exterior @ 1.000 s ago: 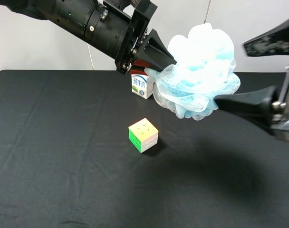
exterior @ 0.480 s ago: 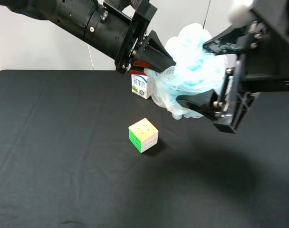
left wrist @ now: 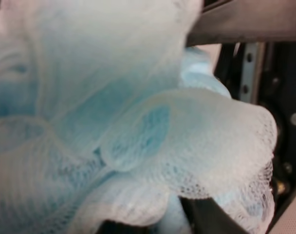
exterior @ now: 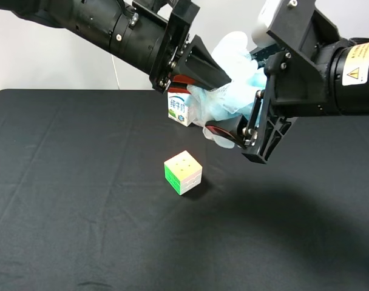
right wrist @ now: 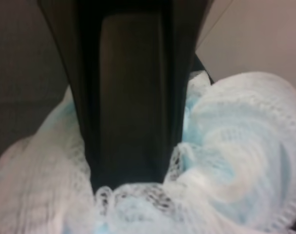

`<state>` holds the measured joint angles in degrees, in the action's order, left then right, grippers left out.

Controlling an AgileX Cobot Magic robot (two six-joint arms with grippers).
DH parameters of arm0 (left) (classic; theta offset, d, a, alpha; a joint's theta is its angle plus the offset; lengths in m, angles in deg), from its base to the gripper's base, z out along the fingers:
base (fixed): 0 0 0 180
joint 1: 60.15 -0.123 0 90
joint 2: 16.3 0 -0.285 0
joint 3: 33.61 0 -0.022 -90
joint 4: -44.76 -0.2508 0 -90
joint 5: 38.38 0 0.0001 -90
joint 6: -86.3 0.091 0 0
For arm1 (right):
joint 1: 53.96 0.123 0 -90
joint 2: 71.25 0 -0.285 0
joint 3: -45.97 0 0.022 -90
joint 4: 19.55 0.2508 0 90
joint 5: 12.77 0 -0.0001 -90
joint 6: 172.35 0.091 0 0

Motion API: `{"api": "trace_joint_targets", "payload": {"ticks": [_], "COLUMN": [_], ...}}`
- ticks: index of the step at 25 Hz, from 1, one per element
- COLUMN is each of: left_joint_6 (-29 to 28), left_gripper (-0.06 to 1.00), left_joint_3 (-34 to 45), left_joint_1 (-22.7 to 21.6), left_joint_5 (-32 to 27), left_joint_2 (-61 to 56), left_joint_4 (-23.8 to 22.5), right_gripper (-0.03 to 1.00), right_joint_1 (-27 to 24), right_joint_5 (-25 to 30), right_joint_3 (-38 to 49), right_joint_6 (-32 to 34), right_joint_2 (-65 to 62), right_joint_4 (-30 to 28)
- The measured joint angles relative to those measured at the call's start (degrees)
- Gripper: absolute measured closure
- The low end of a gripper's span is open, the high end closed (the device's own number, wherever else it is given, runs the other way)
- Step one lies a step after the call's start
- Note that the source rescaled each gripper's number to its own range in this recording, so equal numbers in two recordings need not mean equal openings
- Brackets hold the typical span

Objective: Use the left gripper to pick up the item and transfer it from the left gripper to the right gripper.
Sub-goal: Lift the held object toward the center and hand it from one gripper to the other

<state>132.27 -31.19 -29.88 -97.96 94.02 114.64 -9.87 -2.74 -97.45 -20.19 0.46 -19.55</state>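
The item (exterior: 228, 51), a pale-blue mesh pouf, hangs in the air just above the small milk carton (exterior: 179, 110) and off to that carton's right in the high view; the left gripper (exterior: 212, 85) pinches its ruffles narrowly; the right gripper (exterior: 238, 97) straddles it with jaws wide, one sunk into the mesh, though a firm clamp cannot be told; the pastel cube (exterior: 183, 172) sits on the black table (exterior: 81, 212), nearer the camera than the carton.
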Motion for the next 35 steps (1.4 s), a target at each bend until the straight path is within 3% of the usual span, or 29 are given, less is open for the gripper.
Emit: {"api": "trace_joint_targets", "payload": {"ticks": [1,2,4,5,21,23,27,29,32,35], "left_joint_6": [0.11,0.12,0.12,0.12,0.16,0.16,-1.27,-1.81,-2.02,-2.02], "left_gripper": [0.94,0.94,0.94,0.94,0.92,0.77,0.23,0.07,-0.02,-0.05], "left_joint_3": [0.00,0.00,0.00,0.00,0.00,0.00,0.00,0.00,0.00,0.00], "left_joint_1": [0.00,0.00,0.00,0.00,0.00,0.00,0.06,0.06,0.06,0.06], "left_joint_5": [-0.18,-0.45,-0.91,-0.91,-0.33,-0.32,-0.12,0.38,0.86,0.86], "left_joint_2": [0.00,0.00,0.00,0.00,0.00,0.00,-0.05,-0.05,-0.05,-0.05], "left_joint_4": [0.23,0.24,0.49,0.62,0.63,0.51,0.40,0.33,-0.67,-1.61], "right_gripper": [-0.01,0.08,0.38,0.45,0.46,0.47,0.51,0.63,0.79,0.82], "right_joint_1": [0.00,0.00,0.00,0.00,0.00,0.00,0.00,0.00,0.00,0.00], "right_joint_5": [-0.05,-0.13,-0.13,-0.13,1.03,1.30,2.06,2.06,1.63,1.63], "right_joint_3": [0.00,0.00,0.00,0.00,-0.36,-0.36,-0.36,-0.36,-0.36,-0.36], "right_joint_6": [0.00,-0.02,-0.02,-0.02,-0.02,-0.02,-0.02,-0.02,-0.02,-0.02], "right_joint_2": [0.07,0.13,0.15,0.15,0.15,0.26,0.51,0.52,0.52,0.52], "right_joint_4": [0.00,-0.32,-0.57,-0.78,-1.76,-1.76,-1.98,-2.06,-2.06,-2.00]}}
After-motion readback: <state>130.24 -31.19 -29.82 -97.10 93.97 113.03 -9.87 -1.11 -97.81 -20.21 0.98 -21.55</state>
